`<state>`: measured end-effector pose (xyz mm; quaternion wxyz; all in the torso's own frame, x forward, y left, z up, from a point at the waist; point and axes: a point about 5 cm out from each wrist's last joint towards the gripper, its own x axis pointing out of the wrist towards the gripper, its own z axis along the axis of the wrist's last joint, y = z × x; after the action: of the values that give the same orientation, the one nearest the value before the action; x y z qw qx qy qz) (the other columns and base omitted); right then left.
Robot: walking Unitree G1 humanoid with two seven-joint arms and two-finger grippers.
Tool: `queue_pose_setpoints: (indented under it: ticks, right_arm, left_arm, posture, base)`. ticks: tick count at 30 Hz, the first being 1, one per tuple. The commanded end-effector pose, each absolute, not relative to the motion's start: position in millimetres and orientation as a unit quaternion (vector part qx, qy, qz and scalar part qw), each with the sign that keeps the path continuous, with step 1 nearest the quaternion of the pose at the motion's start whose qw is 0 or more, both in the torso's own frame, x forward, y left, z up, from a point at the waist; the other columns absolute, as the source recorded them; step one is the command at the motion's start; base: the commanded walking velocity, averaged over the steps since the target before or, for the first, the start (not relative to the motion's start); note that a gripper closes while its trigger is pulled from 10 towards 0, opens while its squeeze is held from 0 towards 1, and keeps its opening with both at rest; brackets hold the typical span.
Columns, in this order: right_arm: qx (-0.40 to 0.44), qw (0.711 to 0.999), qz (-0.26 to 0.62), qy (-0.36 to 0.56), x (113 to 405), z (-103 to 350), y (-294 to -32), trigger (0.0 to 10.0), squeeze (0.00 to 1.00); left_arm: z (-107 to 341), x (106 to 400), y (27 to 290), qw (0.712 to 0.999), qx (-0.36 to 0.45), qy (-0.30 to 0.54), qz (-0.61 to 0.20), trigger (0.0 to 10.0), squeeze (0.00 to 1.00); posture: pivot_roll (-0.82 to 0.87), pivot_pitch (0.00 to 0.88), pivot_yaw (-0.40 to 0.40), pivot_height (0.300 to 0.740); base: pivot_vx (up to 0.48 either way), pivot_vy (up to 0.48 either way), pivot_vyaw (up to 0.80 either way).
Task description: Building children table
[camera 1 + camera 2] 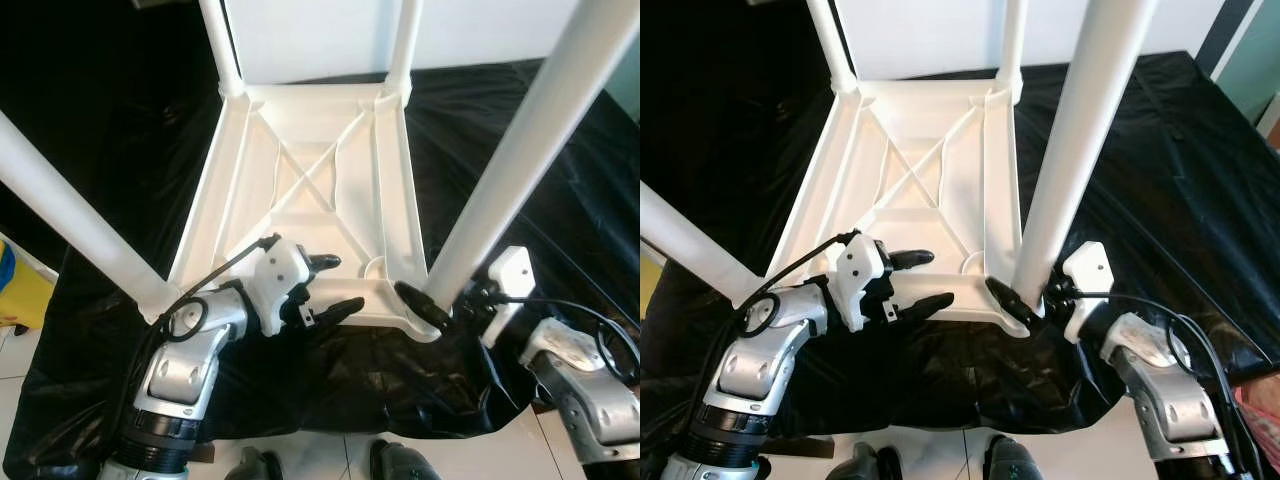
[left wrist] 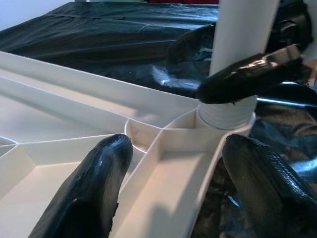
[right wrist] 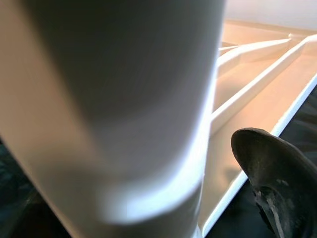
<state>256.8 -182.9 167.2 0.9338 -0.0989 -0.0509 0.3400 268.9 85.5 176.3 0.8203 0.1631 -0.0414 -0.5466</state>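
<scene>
**Near-right leg seated, both grippers at the corner**

You've got the white table top (image 1: 300, 190) lying upside down on the black sheet (image 1: 500, 370), mid-frame, ribs up, so the sockets face you. Four legs stand in it. Your right gripper (image 1: 425, 305) sits low at the lower right, its fingers closed around the base of the near-right leg (image 1: 510, 170), right at the socket — likely to seat or twist it. Your left gripper (image 1: 325, 287), lower centre, has its fingers spread wide astride the top's near rim, apparently bracing the top against that push. The leg looks upright in its threaded collar (image 2: 225, 116).
</scene>
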Motion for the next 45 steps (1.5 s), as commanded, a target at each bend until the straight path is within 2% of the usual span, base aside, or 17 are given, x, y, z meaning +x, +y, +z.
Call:
queue_pose_setpoints:
  ticks: [1,14,16,21,25,34,35,39,40,45]
  right_arm:
    - [-0.110,0.942,0.316,-0.028,263,157,-187,10.0,0.00]
    - [-0.143,0.954,0.262,-0.010,263,148,-223,10.0,0.00]
    - [-0.154,0.964,0.218,-0.017,266,150,-239,10.0,0.00]
    - [-0.150,0.973,0.175,-0.031,270,152,-250,10.0,0.00]
    - [-0.140,0.976,0.160,-0.038,272,152,-253,10.0,0.00]
    - [-0.131,0.968,0.209,-0.049,277,147,-224,10.0,0.00]
    - [-0.128,0.967,0.214,-0.051,277,147,-220,4.7,0.00]
    - [-0.126,0.965,0.221,-0.055,279,146,-215,4.7,0.00]
    - [-0.124,0.964,0.225,-0.063,282,148,-211,0.0,0.00]
    - [-0.123,0.964,0.222,-0.078,286,152,-205,0.0,0.00]
  left_arm:
    - [174,275,87,0.858,0.165,-0.047,-0.484,10.0,0.00]
    - [171,269,85,0.858,0.167,-0.044,-0.484,10.0,0.00]
    - [171,271,82,0.856,0.169,-0.048,-0.487,10.0,0.00]
    - [173,272,78,0.852,0.171,-0.051,-0.492,10.0,0.00]
    - [173,272,77,0.853,0.169,-0.050,-0.492,10.0,0.00]
    - [168,267,70,0.858,0.156,-0.037,-0.488,10.0,0.00]
    - [168,266,68,0.858,0.153,-0.036,-0.489,10.0,0.00]
    - [167,264,66,0.858,0.151,-0.035,-0.489,10.0,0.00]
    - [167,264,63,0.859,0.151,-0.036,-0.488,10.0,0.00]
    - [166,262,59,0.866,0.145,-0.038,-0.478,10.0,0.00]
  posture:
    - [-0.11,0.159,0.039,0.740]
    - [-0.12,0.150,0.035,0.740]
    - [-0.13,0.149,0.043,0.740]
    - [-0.14,0.142,0.048,0.740]
    - [-0.14,0.141,0.049,0.740]
    - [-0.14,0.147,0.048,0.740]
    - [-0.14,0.147,0.048,0.740]
    - [-0.14,0.150,0.045,0.740]
    - [-0.13,0.155,0.039,0.740]
    - [-0.12,0.157,0.028,0.740]
  base:
    - [0.000,0.000,0.00]
    - [0.000,0.000,0.00]
    - [0.000,0.000,0.00]
    - [0.000,0.000,0.00]
    - [0.000,0.000,0.00]
    - [0.000,0.000,0.00]
    - [0.000,0.000,0.00]
    - [0.000,0.000,0.00]
    - [0.000,0.000,0.00]
    - [0.000,0.000,0.00]
